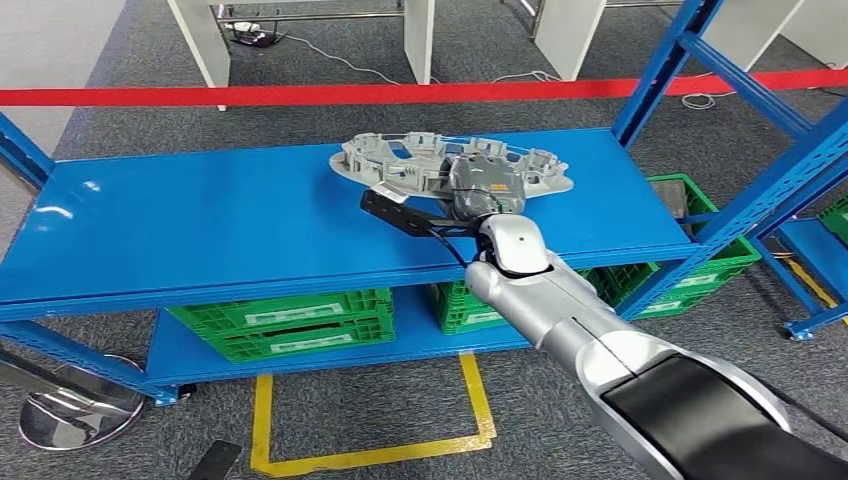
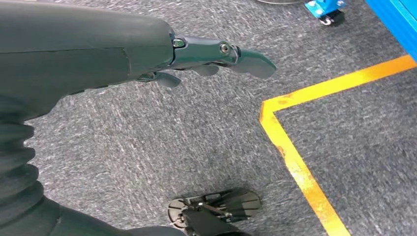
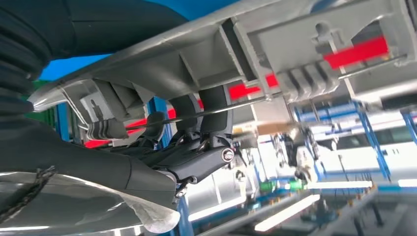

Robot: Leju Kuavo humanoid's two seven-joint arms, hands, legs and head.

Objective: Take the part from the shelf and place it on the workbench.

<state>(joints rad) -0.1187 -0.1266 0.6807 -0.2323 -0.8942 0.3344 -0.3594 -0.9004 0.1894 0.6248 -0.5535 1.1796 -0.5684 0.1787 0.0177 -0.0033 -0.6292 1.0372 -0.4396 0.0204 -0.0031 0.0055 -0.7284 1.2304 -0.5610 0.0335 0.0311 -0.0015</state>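
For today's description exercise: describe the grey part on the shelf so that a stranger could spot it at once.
Find the blue shelf; on its top board, toward the far right, lies the grey part. It is a flat oval of pale plastic with ribs and cut-outs, and the robot's right hand grips it. The green crates sit below.

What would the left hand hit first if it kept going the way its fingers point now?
Likely just the grey carpet. The left hand hangs with fingers apart, holding nothing, pointing toward floor short of the yellow tape line. Depth is hard to judge.
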